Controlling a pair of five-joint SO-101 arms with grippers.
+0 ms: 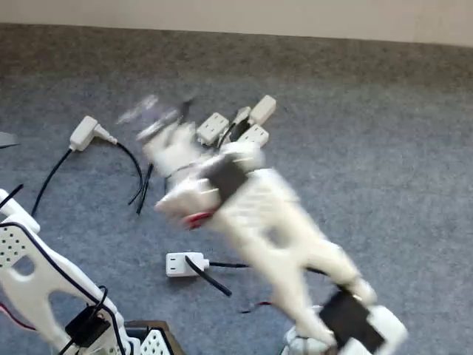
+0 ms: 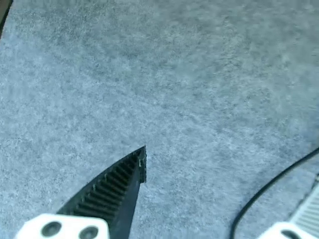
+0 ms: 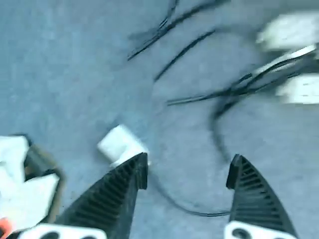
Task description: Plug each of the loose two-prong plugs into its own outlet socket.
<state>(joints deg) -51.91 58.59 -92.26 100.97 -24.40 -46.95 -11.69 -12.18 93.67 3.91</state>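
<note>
A white socket block with a plug (image 1: 87,133) in it lies at the left of the grey carpet. Three white socket blocks (image 1: 235,124) cluster at the middle back. Another white block (image 1: 181,264) on a black cable lies nearer the front; in the right wrist view this white block (image 3: 119,142) sits just beyond one black finger (image 3: 119,194). My right gripper (image 3: 187,172) is open and holds nothing. The right arm (image 1: 259,214) stretches, blurred, from the front right toward the cluster. My left gripper (image 2: 219,199) hangs open over bare carpet, with one finger (image 2: 119,186) in sight.
Black cables (image 1: 137,177) loop between the plug and the socket cluster. The left arm (image 1: 29,281) is folded at the front left beside a brown-edged base (image 1: 159,333). A black cable (image 2: 269,186) crosses the corner of the left wrist view. Open carpet lies to the right.
</note>
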